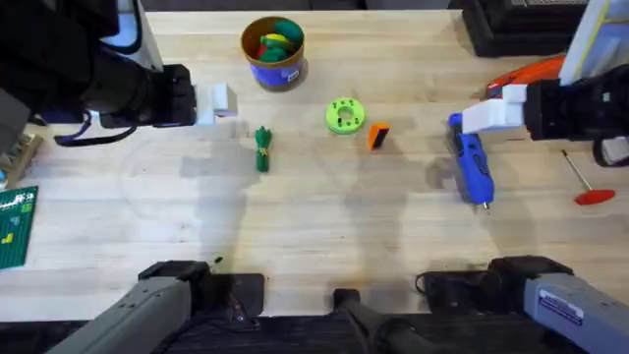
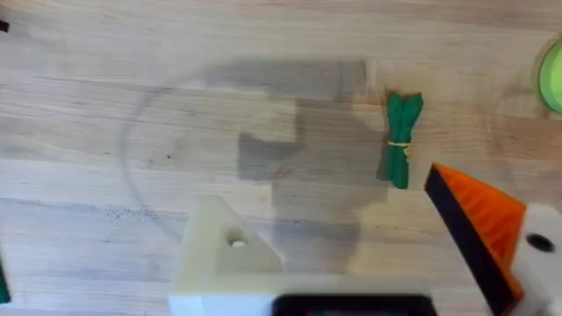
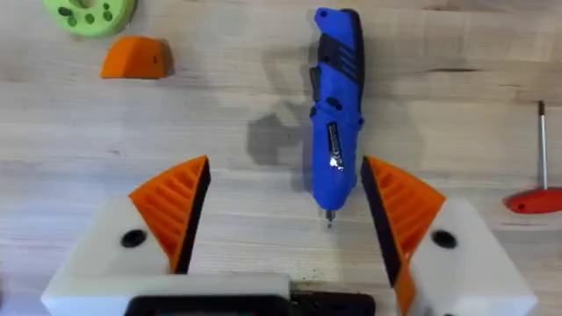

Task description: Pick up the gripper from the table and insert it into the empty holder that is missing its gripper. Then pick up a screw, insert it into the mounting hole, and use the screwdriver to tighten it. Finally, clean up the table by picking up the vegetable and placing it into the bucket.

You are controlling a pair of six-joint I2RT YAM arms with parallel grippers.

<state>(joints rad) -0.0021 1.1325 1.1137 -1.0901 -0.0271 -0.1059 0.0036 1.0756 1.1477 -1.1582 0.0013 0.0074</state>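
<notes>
Overhead: orange wedge [image 1: 378,136] lies mid-surface beside the green disc [image 1: 344,115], vegetable [image 1: 261,148] just left of both. Right fingers [image 3: 180,211] spread wide, straddling the screwdriver [image 3: 336,110] tip. Left arm's bare holder [image 2: 224,254] and its orange finger stand apart, grasping nothing.

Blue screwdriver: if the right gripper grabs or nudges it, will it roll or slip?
The screwdriver lies flat on the table. Its rounded, pen-like body could probably roll if pushed sideways. The chunky, contoured casing looks rigid, so the orange ribbed pads should likely grip it. The thin metal tip seems a poor grasp point.
</notes>
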